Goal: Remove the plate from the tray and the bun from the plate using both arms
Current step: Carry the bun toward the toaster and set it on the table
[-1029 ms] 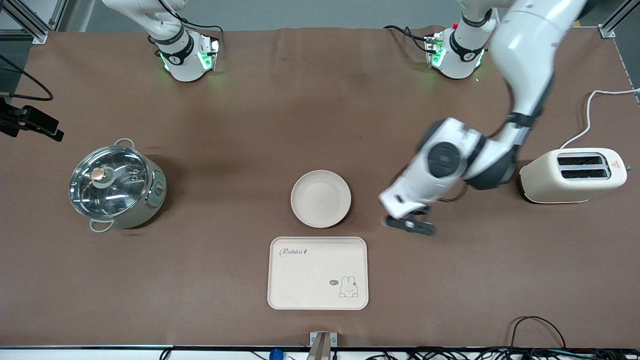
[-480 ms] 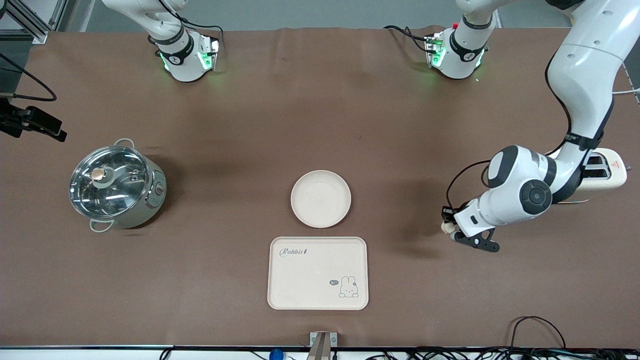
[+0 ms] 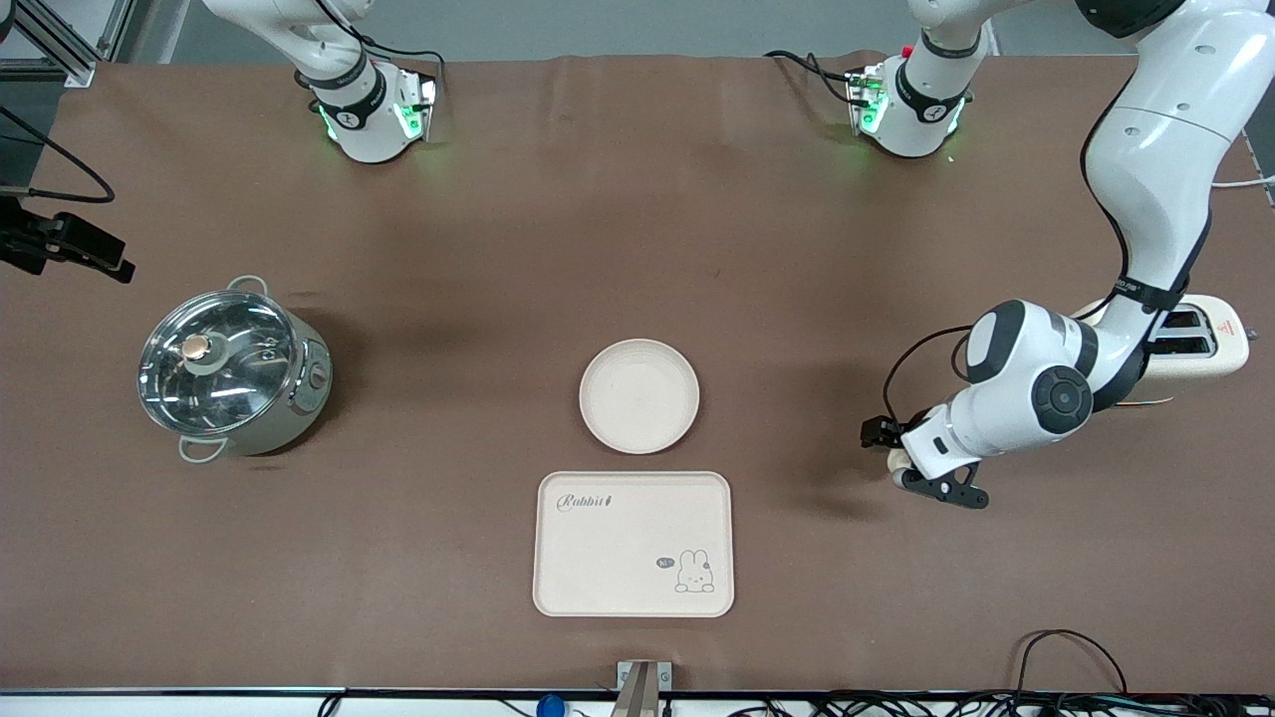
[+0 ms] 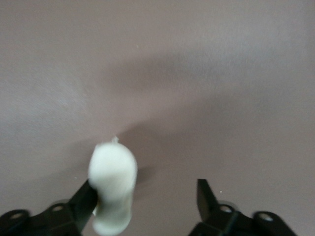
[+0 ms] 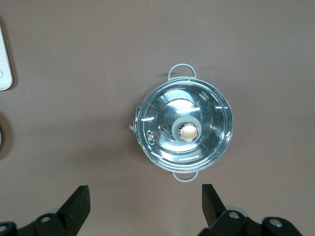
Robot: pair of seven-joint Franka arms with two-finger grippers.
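The round cream plate [image 3: 638, 395] lies on the brown table, just farther from the front camera than the rabbit tray. The pale bun [image 3: 895, 460] is at my left gripper [image 3: 889, 448], between the plate and the toaster. In the left wrist view the bun [image 4: 113, 186] rests against one finger [image 4: 82, 201]. The other finger [image 4: 206, 196] stands well apart, so my left gripper [image 4: 145, 199] is open. My right gripper [image 5: 145, 201] is open and empty, high over the steel pot. It shows at the left edge of the front view.
The rectangular cream tray [image 3: 634, 543] with the rabbit drawing lies nearest the front camera. A lidded steel pot [image 3: 231, 368] stands toward the right arm's end and shows in the right wrist view [image 5: 186, 129]. A cream toaster [image 3: 1200, 339] stands at the left arm's end, partly covered by the left arm.
My left arm has swung from beside the plate toward the toaster's end, and its gripper now sits at the bun. The plate, the tray and the pot have not moved.
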